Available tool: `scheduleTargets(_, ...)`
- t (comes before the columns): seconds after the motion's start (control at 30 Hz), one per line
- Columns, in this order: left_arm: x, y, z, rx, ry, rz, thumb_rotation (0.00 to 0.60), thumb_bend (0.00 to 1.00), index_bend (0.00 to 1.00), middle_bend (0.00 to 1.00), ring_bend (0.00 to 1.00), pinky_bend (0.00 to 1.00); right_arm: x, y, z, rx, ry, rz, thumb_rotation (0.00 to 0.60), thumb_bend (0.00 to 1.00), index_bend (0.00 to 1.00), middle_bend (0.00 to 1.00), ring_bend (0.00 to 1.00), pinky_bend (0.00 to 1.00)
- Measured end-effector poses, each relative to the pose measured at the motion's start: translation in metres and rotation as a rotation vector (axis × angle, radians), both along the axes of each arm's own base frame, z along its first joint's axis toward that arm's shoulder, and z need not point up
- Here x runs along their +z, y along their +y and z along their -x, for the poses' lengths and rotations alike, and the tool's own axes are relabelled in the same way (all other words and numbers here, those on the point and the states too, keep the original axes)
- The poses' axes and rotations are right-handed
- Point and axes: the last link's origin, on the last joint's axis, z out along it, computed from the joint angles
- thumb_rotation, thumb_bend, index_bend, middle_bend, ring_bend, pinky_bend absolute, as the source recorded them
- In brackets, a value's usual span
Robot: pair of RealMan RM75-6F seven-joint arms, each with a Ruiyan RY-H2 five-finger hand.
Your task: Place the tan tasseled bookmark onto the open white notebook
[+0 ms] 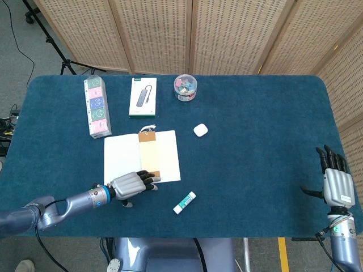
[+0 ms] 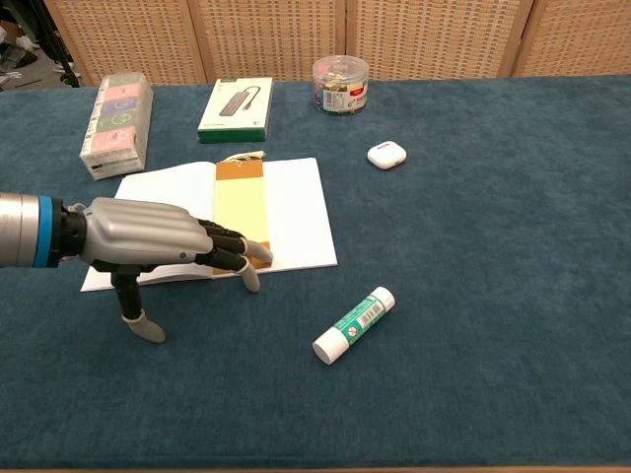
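The tan bookmark (image 1: 150, 153) (image 2: 242, 204) lies flat along the middle of the open white notebook (image 1: 168, 154) (image 2: 295, 210), its pale tassel (image 2: 240, 156) spilling over the far edge. My left hand (image 1: 130, 185) (image 2: 148, 236) rests at the notebook's near edge with fingers spread and thumb pointing down; its fingertips (image 2: 253, 258) reach over the bookmark's brown near end, and it grips nothing. My right hand (image 1: 335, 180) stands open at the table's right near corner, holding nothing; the chest view does not show it.
A glue stick (image 1: 184, 202) (image 2: 354, 324) lies on the cloth right of my left hand. A white earbud case (image 1: 200, 130), a clear tub of clips (image 1: 185, 87), a boxed hub (image 1: 142, 96) and a tissue pack (image 1: 97, 106) sit further back.
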Motion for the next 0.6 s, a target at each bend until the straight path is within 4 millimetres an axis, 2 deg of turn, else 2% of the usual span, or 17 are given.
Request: scheduleTargets(0.6,0.0003,-0.0026,-0.0007,-0.010,-0.004,0.005,0.600,0.16,0.19,0.00,0.00,0.13,0.0014,0.0011,-0.0008,0.004,-0.003,0.004,0.600,0.00,0.00,0.00,0.00,0.00)
